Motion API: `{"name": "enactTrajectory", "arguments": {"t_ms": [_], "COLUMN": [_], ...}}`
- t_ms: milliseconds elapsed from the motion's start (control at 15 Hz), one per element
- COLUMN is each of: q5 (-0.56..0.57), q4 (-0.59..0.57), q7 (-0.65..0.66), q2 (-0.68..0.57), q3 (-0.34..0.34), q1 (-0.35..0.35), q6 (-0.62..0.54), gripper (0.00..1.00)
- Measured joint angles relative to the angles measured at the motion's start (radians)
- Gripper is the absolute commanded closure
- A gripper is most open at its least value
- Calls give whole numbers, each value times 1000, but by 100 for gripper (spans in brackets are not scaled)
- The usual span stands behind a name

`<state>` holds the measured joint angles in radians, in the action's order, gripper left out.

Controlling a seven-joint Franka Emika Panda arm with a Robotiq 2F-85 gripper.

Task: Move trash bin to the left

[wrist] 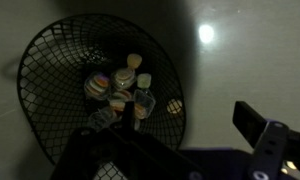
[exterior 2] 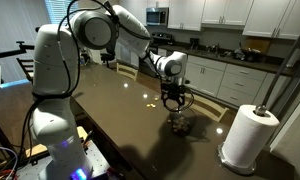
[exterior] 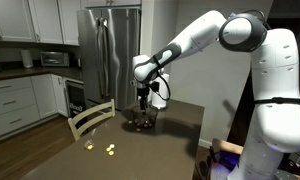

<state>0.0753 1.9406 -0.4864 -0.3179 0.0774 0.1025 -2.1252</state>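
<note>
While the arm reaches out over the dark desk (exterior: 165, 150), the end effector (exterior: 143, 100) hangs directly above the trash bin (exterior: 143, 122), pointing straight down. In both exterior views the bin stands upright on the desk, just beneath the fingertips; whether the fingers touch its rim cannot be told at this size. In an exterior view the end effector (exterior 2: 175, 101) shows its two fingers spread apart, with nothing between them, and the trash bin (exterior 2: 180, 123) sits under the gap.

The wrist view looks down into the trash bin (wrist: 50, 90), whose round black mesh wall and rim fill much of the frame. Small pieces of rubbish (wrist: 120, 88), pale and multicoloured, lie clustered on its floor. One dark finger (wrist: 255, 125) of the end effector enters at the frame's lower corner, outside the bin's rim; the other rises from the bottom edge in front of the bin's opening.

Small yellow round bits (exterior: 110, 150) lie on the desk well apart from the end effector, toward the near edge. A wooden chair (exterior: 90, 118) stands at the desk edge near the end effector, and a steel refrigerator (exterior: 110, 45) rises behind it. A paper towel roll (exterior 2: 248, 135) stands upright on the desk, near the end effector but clear of the bin.
</note>
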Motion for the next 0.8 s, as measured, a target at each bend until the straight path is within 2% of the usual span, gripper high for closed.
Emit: {"name": "enactTrajectory", "arguments": {"t_ms": [467,533,600,800], "q5": [-34,-38,-42,-46], "q4": [-10,-12,-15,-25], "q7": [-21,-21,-21,-21], "q2": [-83,-88,-94,-114], "q3": [-27,-33,-38,-49], "q1": [47,50,52,52], "q6": [-19,-19,-19,-19], "gripper": [0,25,28,47]}}
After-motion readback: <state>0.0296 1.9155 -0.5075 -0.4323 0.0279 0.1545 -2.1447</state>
